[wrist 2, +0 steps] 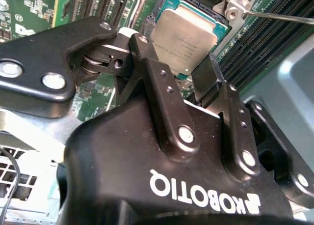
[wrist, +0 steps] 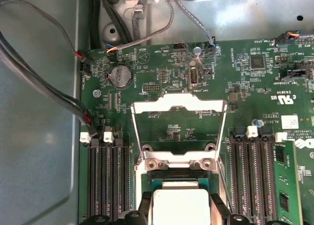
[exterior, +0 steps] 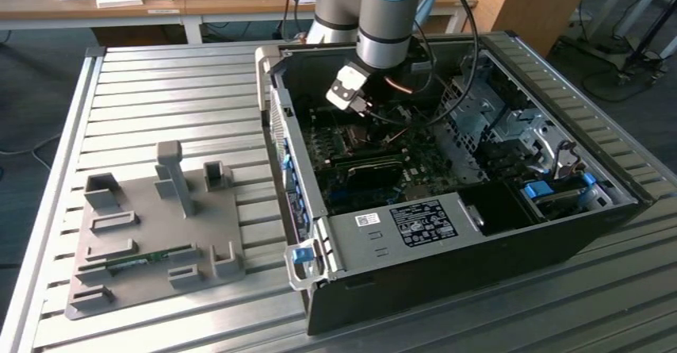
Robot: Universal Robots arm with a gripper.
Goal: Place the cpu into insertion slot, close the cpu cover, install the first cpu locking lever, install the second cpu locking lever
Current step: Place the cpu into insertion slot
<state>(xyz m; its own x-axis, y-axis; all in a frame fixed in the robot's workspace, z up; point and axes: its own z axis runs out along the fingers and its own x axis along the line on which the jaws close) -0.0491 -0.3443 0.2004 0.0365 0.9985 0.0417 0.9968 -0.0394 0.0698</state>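
Claw [wrist 2: 171, 58] pinches the cpu [wrist: 179, 205] by two opposite edges, right over the socket [wrist: 176, 176]; cpu cover [wrist: 179, 131] stands open just beyond.

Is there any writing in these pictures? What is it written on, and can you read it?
Big white letters on the hand, on its black body: a maker's name, seen upside down.
Faint print on the cpu: too blurred to read.
Tiny white marks on the green motherboard: too small to read surely.
Label on the box in the exterior view: too small to read.
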